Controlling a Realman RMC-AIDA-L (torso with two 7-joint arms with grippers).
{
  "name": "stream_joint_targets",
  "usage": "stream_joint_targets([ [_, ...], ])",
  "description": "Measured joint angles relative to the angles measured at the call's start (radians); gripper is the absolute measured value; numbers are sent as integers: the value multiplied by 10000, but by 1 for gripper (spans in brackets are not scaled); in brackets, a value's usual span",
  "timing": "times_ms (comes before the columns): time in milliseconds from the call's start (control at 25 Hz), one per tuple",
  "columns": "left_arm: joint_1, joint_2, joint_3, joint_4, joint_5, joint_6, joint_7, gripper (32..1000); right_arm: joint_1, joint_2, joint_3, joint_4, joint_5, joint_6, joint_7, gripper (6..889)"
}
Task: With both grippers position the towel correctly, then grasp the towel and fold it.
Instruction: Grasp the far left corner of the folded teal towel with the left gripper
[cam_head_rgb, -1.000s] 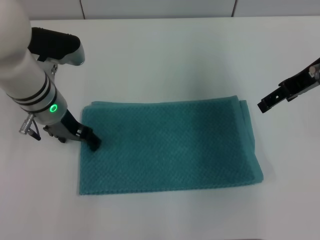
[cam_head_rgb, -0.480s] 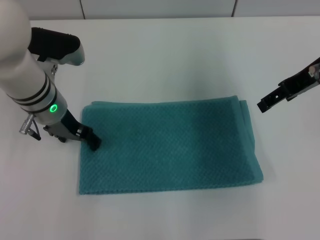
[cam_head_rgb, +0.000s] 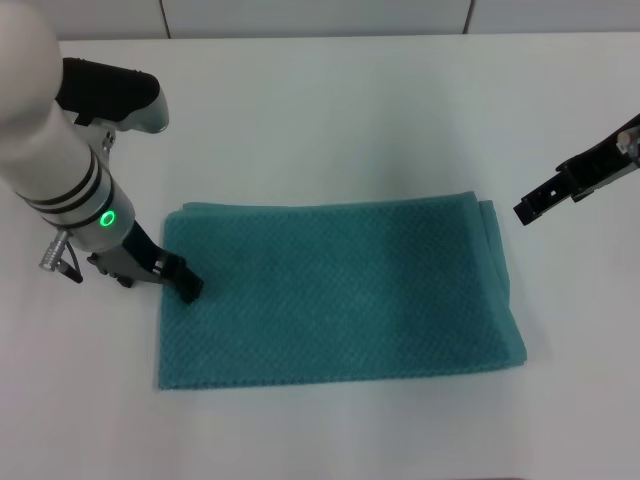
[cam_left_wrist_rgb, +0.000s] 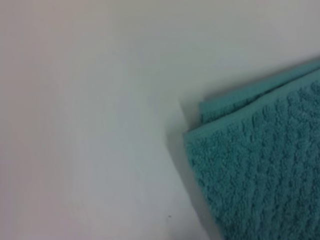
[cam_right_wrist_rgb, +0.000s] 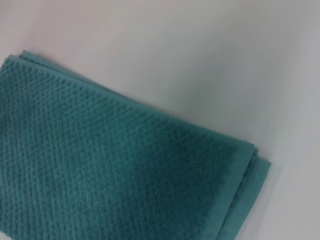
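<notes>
A: Head view: where is the towel (cam_head_rgb: 340, 292)?

B: Flat on the table (cam_head_rgb: 330, 110), already doubled, long axis running left to right.

A: Grippers?

B: Left gripper (cam_head_rgb: 188, 287) sits at the towel's left edge, touching or just above it. Right gripper (cam_head_rgb: 532, 207) hangs apart, beyond the far right corner. Jaw state cannot be told for either. Left arm is nearer.

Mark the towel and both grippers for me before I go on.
towel (cam_head_rgb: 340, 290), head view, middle of the top layer.
left gripper (cam_head_rgb: 187, 287), head view, black tip at the towel's left edge.
right gripper (cam_head_rgb: 527, 210), head view, black tip beyond the towel's right edge, apart from it.
</notes>
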Motion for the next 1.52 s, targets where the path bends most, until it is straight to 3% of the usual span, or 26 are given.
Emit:
stream_joint_targets([
  [1320,-4,14,0,52,-61,103,6,834,-1,0,0,0,2,0,-26,852],
  [1520,-4,15,-1,70,-62,119,13,710,-1,0,0,0,2,0,-31,852],
])
